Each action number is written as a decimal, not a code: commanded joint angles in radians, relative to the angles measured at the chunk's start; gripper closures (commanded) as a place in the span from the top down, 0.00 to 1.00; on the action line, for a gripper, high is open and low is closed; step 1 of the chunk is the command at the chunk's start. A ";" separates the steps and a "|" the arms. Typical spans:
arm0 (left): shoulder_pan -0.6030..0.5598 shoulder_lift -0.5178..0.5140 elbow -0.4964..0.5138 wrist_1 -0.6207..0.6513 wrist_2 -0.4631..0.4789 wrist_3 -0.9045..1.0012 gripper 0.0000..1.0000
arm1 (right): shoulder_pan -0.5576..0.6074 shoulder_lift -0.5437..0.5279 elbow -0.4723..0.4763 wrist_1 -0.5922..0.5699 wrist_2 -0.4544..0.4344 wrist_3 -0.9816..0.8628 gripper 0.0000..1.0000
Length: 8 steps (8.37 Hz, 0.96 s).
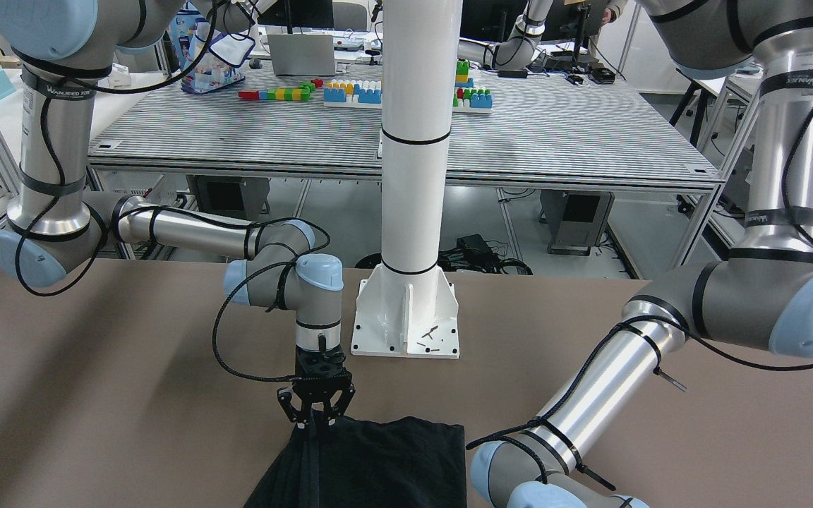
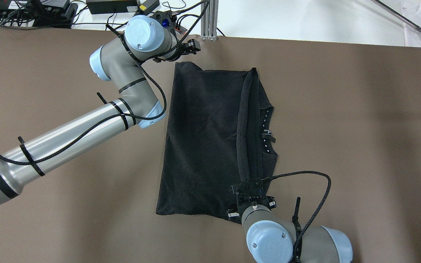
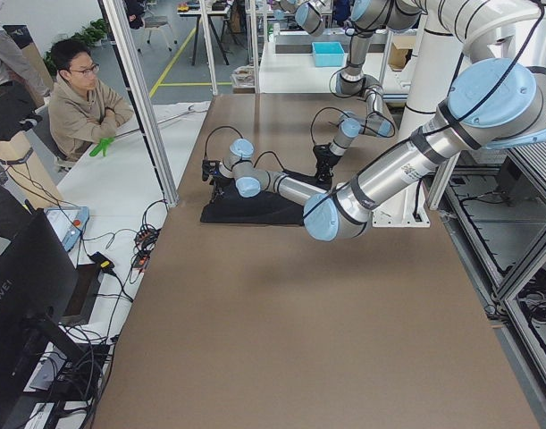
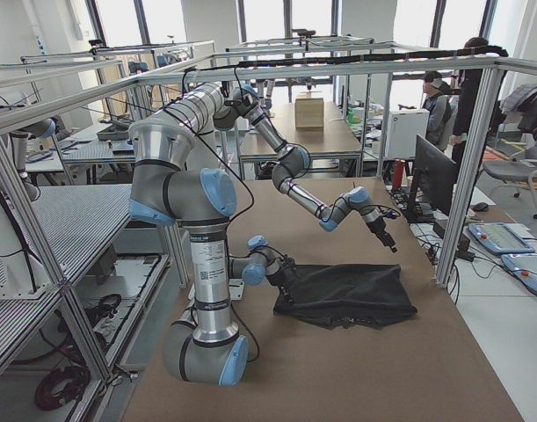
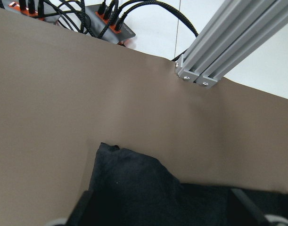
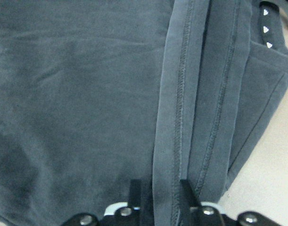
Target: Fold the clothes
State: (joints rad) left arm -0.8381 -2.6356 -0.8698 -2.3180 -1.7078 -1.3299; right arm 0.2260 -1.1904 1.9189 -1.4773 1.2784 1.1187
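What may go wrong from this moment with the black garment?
1. The right gripper seems set to pinch only the folded edge of the garment; lifting may drag one layer and undo the fold.
2. The left gripper is open at the far corner; a one-sided pull may skew it.

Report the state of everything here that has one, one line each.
garment: lying spread out, one layer folded over on itself.
right hand: part open at the garment's near edge, not yet pinching it.
left hand: open, over the garment's far corner, gripping nothing.
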 commanded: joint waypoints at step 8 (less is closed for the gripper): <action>0.002 -0.006 0.000 -0.003 0.002 -0.003 1.00 | 0.002 -0.014 0.012 0.003 0.015 -0.048 0.00</action>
State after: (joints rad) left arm -0.8356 -2.6408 -0.8698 -2.3209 -1.7058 -1.3330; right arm 0.2242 -1.2037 1.9209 -1.4771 1.2849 1.0968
